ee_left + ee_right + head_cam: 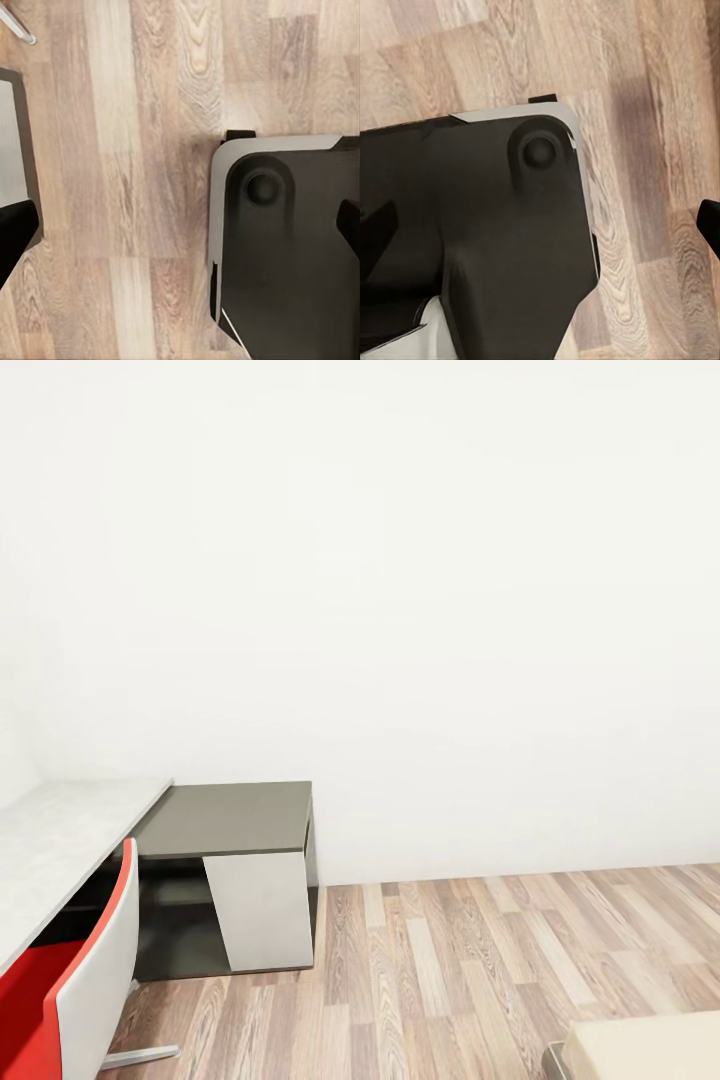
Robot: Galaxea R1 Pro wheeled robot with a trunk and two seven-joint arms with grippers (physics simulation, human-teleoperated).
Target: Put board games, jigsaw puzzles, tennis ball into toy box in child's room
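Observation:
The table stands at the left of the head view, its pale mottled top (60,830) joined to a dark grey top (230,818) with a white panel (265,910) below; both tops are bare where I see them. A beige corner of the bed (650,1050) shows at the lower right. The board games, jigsaw puzzles, tennis ball and toy box are out of view. My left gripper (180,232) hangs open over the wood floor and the robot's dark base (292,262). My right gripper (540,225) is open too, above the base (495,247), holding nothing.
A red-and-white chair (90,980) stands in front of the table at the lower left. Wood-plank floor (480,970) stretches between the table and the bed. A plain white wall (420,610) closes the room behind.

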